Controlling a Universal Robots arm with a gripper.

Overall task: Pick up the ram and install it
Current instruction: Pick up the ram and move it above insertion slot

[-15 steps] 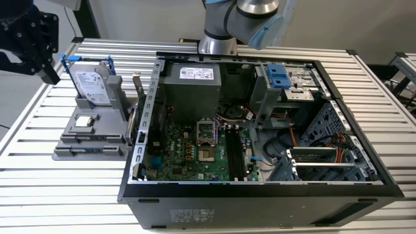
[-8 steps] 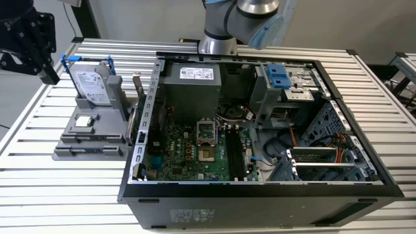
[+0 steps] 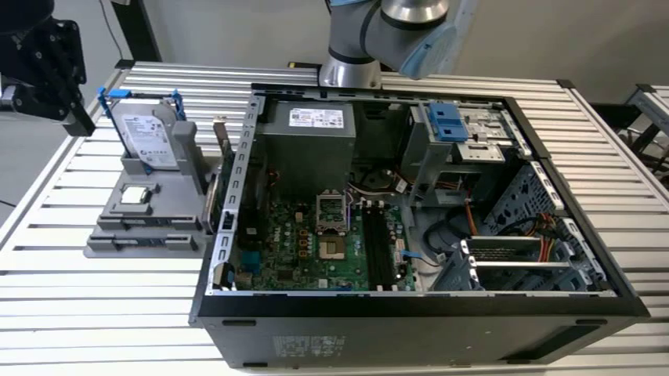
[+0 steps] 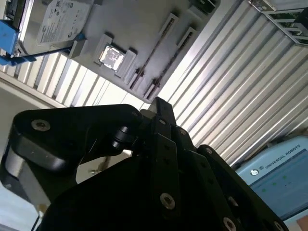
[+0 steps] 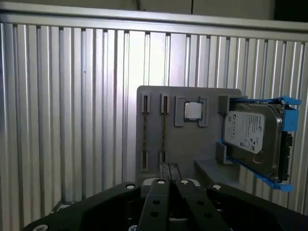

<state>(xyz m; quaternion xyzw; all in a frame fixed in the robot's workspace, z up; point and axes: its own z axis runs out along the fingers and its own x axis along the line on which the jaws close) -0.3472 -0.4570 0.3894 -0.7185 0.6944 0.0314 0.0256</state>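
Note:
The ram point(image 5: 163, 130) is a thin dark stick standing on edge in a slot of the grey holder point(image 5: 192, 139), beside the small square processor chip point(image 5: 194, 110). In the second wrist view the ram point(image 4: 154, 49) runs as a dark line across the holder. My gripper point(image 5: 169, 166) hangs above the holder's near edge, shut, with nothing between its fingers. Its black fingers point(image 4: 161, 125) press together in the second wrist view. In the exterior view the gripper point(image 3: 75, 121) is high at the left, above the table beside the holder point(image 3: 141, 227).
An open computer case point(image 3: 418, 305) lies in the middle of the slatted table point(image 3: 94, 313), its motherboard showing long black memory slots point(image 3: 378, 243). A silver hard drive with blue handles point(image 3: 146, 133) stands at the back of the holder.

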